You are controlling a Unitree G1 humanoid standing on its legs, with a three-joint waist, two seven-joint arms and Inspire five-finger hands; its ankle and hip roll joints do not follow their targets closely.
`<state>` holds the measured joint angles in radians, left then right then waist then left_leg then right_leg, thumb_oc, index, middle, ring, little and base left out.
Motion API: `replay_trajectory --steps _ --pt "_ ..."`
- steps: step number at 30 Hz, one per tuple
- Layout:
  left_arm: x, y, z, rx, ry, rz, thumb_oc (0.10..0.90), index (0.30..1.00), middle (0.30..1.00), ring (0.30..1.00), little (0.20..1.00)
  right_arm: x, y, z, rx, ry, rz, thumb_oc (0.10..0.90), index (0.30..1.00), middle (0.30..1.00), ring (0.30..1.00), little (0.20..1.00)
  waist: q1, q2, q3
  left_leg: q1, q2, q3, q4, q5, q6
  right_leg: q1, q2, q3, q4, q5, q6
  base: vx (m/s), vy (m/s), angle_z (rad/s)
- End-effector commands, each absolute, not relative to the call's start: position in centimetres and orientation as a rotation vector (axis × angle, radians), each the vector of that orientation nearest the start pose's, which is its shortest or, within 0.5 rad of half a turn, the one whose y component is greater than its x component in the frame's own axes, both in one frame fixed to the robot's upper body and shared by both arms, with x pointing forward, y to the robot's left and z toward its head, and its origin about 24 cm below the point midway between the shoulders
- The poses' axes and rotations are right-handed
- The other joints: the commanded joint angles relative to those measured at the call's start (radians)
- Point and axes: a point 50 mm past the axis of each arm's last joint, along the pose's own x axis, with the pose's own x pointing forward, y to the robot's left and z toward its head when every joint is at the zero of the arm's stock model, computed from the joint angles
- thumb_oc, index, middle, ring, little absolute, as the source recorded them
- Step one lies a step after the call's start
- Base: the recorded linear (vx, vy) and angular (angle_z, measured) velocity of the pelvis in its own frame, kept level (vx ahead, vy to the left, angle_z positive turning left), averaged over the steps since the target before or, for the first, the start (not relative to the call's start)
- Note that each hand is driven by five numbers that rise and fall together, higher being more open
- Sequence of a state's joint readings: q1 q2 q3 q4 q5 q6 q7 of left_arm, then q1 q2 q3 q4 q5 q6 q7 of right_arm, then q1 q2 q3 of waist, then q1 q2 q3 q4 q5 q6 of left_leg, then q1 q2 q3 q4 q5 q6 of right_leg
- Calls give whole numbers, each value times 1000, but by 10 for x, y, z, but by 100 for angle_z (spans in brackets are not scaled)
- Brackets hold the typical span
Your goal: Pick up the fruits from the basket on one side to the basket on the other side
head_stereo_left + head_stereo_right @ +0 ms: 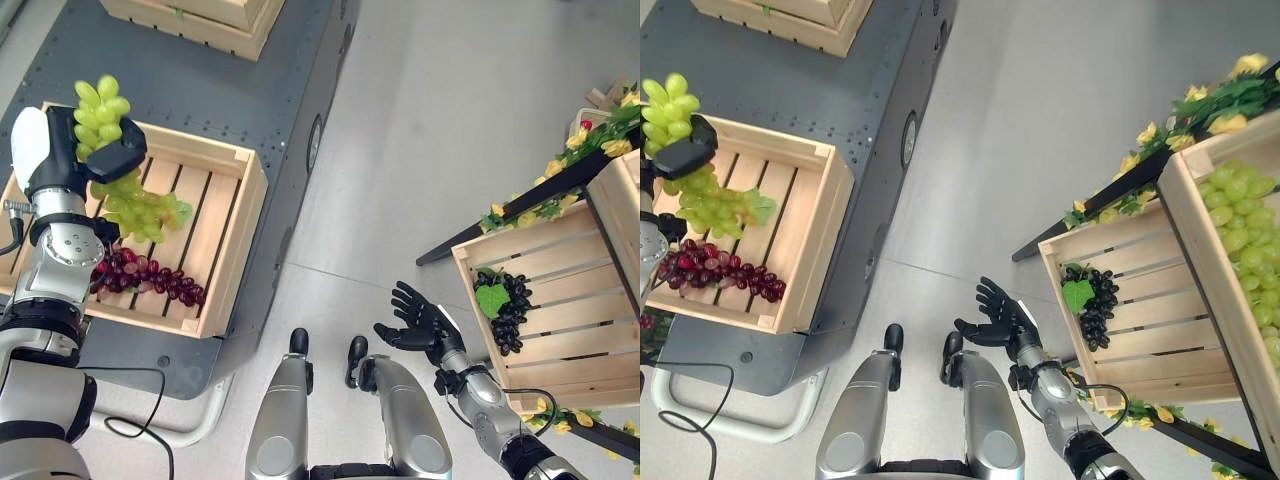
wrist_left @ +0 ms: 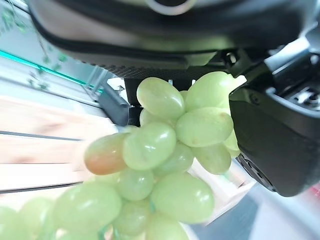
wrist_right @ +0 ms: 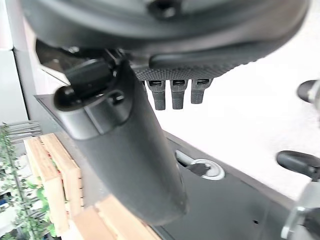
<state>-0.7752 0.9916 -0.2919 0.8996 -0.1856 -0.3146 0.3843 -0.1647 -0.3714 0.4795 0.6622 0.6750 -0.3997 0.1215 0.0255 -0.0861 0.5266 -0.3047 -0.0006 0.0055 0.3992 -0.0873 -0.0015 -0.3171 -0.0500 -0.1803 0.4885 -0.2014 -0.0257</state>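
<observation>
Green grapes (image 2: 170, 150) fill the left wrist view, and we have our left hand (image 1: 112, 158) curled round the upper part of the bunch, with some of the fruit sticking out above the fingers and the longer part hanging below. The bunch sits lifted over the left crate (image 1: 235, 235), its lower end dangling down toward the slats; whether it touches them we cannot tell. We judge it a light, floppy load: the berries look smooth and likely slippery, and the cluster will swing and sag from wherever we hold it. A hold near the top, where the stem gathers the berries, looks safest to us, with a gentle squeeze so that none pop off or slide free. A hard grip on the loose lower berries would probably shed them.

Below it, red grapes (image 1: 145, 275) lie along the near side of the same crate, which rests on the dark bench (image 1: 210, 90). Our right hand (image 1: 415, 320) hovers palm-inward over the floor (image 1: 420, 150), fingers spread and holding nothing, near the right crate (image 1: 560, 330). That crate has black grapes (image 1: 505, 300) with a green leaf (image 1: 491, 298) on them. A further crate (image 1: 1225, 260) beside it holds more green grapes (image 1: 1245, 225).
</observation>
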Motion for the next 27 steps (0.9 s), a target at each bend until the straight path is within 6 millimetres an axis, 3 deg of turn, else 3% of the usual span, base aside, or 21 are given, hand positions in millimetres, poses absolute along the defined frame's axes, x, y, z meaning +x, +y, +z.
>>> replay_trajectory --steps 1,6,8,14,20,27 --pt "315 375 256 509 -542 691 400 300 300 300 300 245 -183 -34 147 171 184 800 900 900 900 900 -17 87 -193 125 -75 -3 -144 -24 25 131 -26 18 -184 51 57 93 -47 0" --pt "317 372 247 415 -502 605 400 300 300 300 300 241 -183 -37 140 192 183 800 900 900 900 900 -22 103 -268 233 -80 -17 -259 -4 22 245 -17 28 -314 87 71 107 -40 0" --pt "323 361 241 398 -469 507 400 300 300 300 300 241 -182 -38 84 196 180 800 900 900 900 900 -21 117 -305 277 -83 -27 -313 10 22 287 -14 30 -353 102 76 81 -71 -2" --pt "332 334 256 372 -500 342 400 300 300 300 300 246 -171 -22 100 145 254 800 900 900 900 900 -19 130 -362 337 -89 -45 -376 21 29 340 -12 39 -398 121 87 29 -94 5" --pt "345 299 288 287 -578 183 400 300 300 300 300 260 -158 8 119 37 464 800 900 900 900 900 -20 137 -402 385 -94 -72 -455 50 25 385 -4 40 -463 153 97 -20 -106 4" --pt "355 258 302 187 -621 -43 400 300 300 300 300 297 -144 82 80 -156 646 800 900 900 900 900 -21 125 -433 395 -92 -74 -486 63 12 414 12 58 -553 196 94 -14 -103 2"
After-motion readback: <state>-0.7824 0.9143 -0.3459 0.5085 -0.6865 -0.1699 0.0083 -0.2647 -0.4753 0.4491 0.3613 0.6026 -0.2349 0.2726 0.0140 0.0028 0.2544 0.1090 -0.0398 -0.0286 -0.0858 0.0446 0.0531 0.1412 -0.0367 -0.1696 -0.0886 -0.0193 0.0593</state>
